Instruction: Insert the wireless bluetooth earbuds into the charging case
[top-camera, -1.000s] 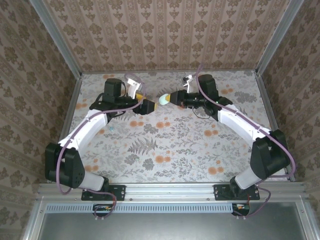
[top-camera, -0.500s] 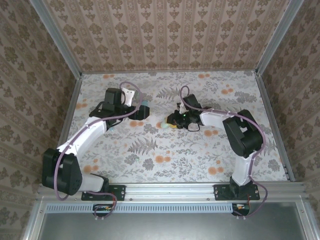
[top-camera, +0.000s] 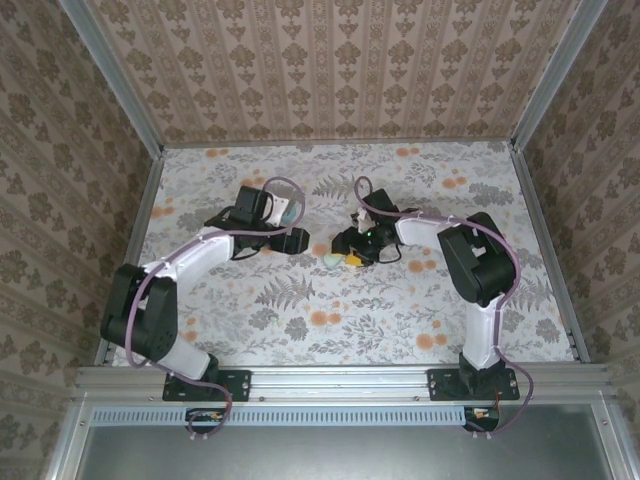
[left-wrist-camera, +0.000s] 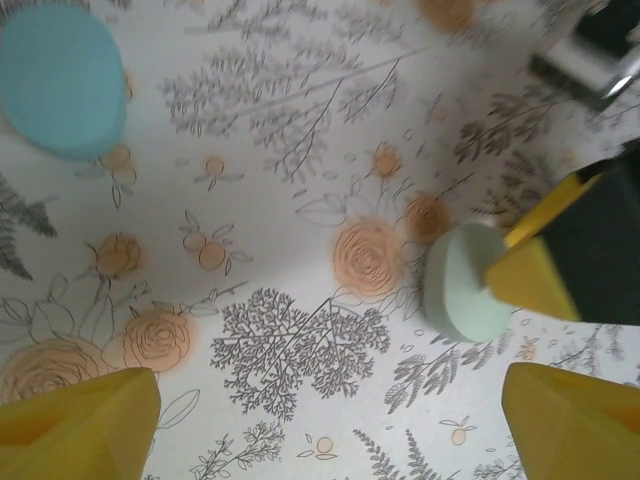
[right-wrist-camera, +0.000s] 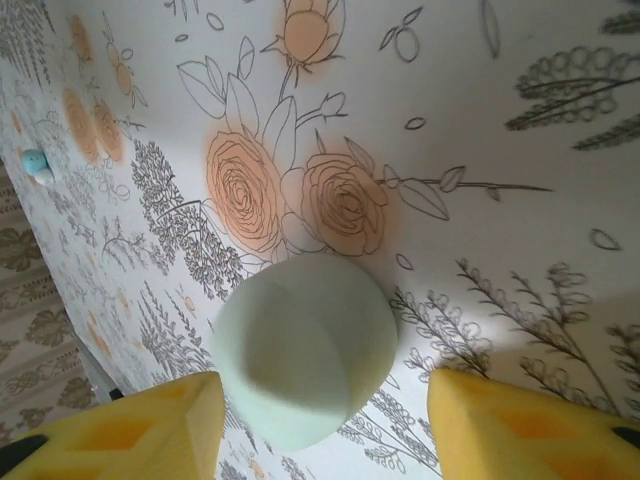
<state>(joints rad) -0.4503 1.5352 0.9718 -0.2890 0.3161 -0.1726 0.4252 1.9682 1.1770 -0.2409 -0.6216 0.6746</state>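
Observation:
A mint-green oval case (right-wrist-camera: 305, 350) lies on the flowered table between the yellow fingers of my right gripper (right-wrist-camera: 325, 430). That gripper is open, with a clear gap on the case's right side. In the top view the same case (top-camera: 330, 261) sits at the right gripper's (top-camera: 345, 256) tip, mid-table. My left gripper (left-wrist-camera: 330, 425) hovers open over bare cloth, just left of the mint case (left-wrist-camera: 465, 285). A teal-blue oval case (left-wrist-camera: 60, 80) lies further off, beside the left wrist (top-camera: 287, 212). One tiny pale-blue earbud (right-wrist-camera: 35, 165) rests on the table far to the left.
Patterned walls close in the table (top-camera: 430, 310) on three sides. The two grippers face each other closely at the table's middle. The right gripper's yellow finger (left-wrist-camera: 530, 280) touches the mint case in the left wrist view.
The right gripper came down from mid-air, set the mint case on the table and opened. The left gripper moved toward the centre and lower, narrowing slightly.

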